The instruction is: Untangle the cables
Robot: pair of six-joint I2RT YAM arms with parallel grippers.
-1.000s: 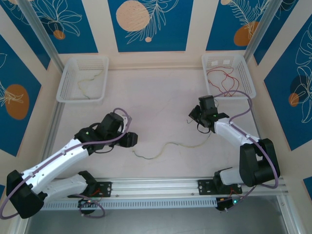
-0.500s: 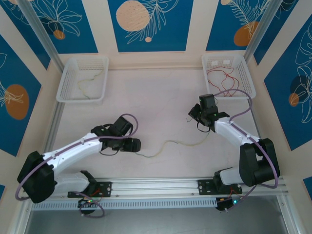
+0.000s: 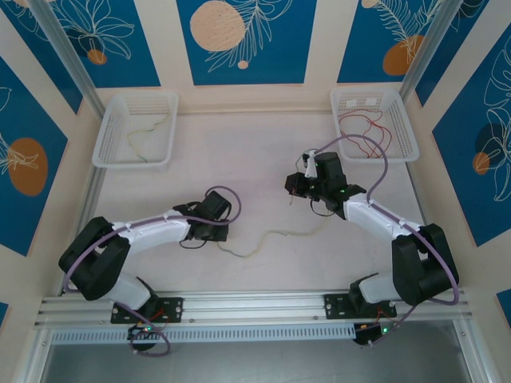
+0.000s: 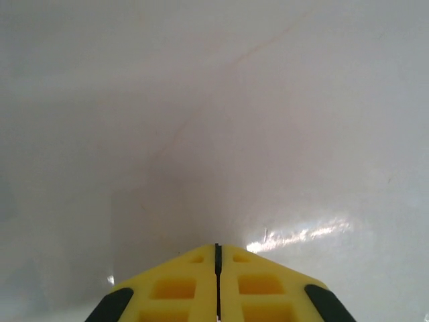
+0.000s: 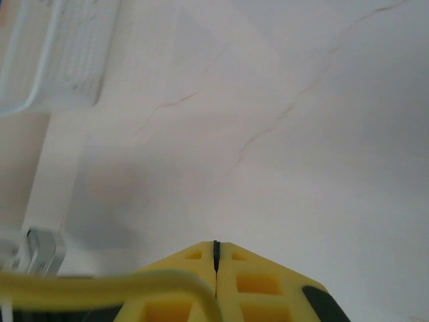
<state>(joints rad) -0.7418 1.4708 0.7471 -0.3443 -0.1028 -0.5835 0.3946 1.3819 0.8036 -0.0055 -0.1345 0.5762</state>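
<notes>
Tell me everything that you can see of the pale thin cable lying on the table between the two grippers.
The pale cable is a single very thin, bendy strand, yellowish to greenish, lying flat on the light table in loose waves. Its left end reaches the shut left gripper; whether it is pinched there cannot be told. From there it runs rightward toward the right arm, where its far end is too faint to follow.
</notes>
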